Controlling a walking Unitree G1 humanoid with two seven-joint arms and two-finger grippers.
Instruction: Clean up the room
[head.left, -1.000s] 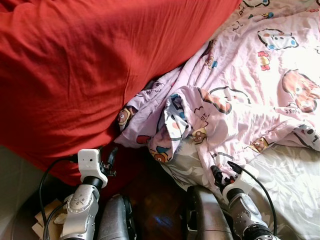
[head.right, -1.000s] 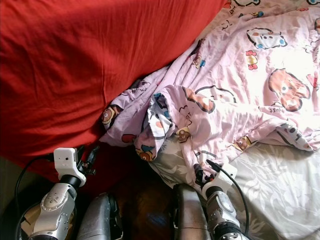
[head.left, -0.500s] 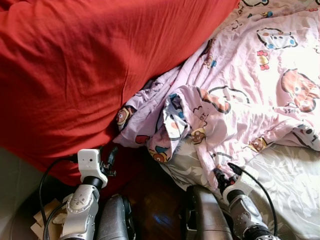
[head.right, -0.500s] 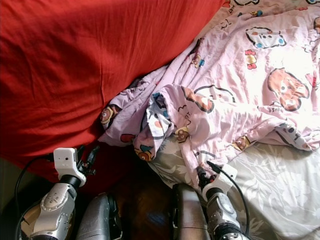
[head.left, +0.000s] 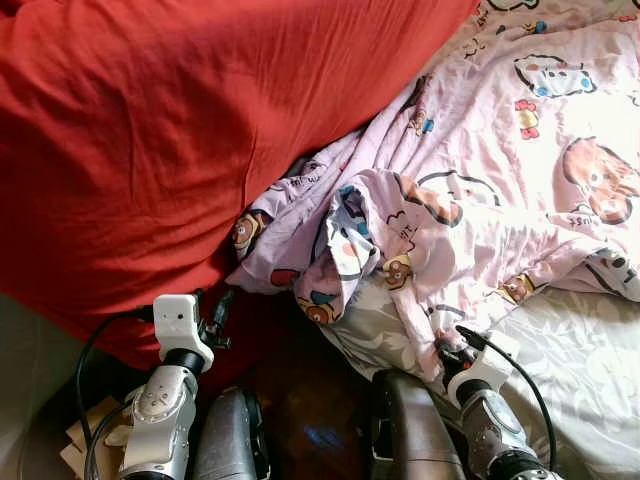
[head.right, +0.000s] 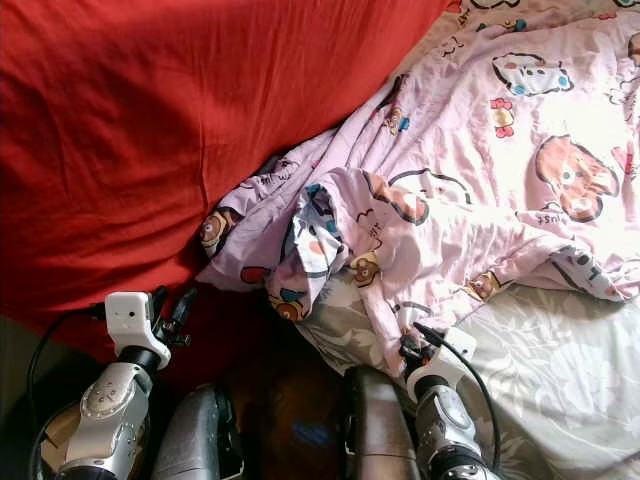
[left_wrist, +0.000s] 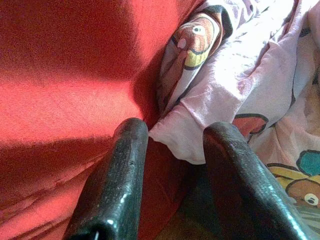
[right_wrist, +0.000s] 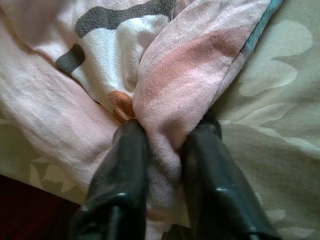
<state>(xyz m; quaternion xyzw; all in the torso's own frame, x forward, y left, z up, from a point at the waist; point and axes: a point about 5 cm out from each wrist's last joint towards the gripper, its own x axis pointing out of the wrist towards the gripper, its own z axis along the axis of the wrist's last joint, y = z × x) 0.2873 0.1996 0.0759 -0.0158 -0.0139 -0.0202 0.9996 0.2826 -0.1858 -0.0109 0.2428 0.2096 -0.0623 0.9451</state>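
Pink quilt (head.left: 480, 190) crumpled on bed (head.left: 590, 370) beside red duvet (head.left: 150, 140). Right end effector (right_wrist: 160, 165) clamped on quilt edge. Left end effector (left_wrist: 172, 150) parted, nothing held. Step judged: quilt straightening; pull required next.

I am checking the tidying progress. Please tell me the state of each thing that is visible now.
pink cartoon sheet: crumpled, one fold pinched by the right gripper
red blanket: heaped beside the sheet
grey leaf-pattern cover: spread flat, partly under the sheet
right gripper: shut on the sheet
left gripper: open, holding nothing
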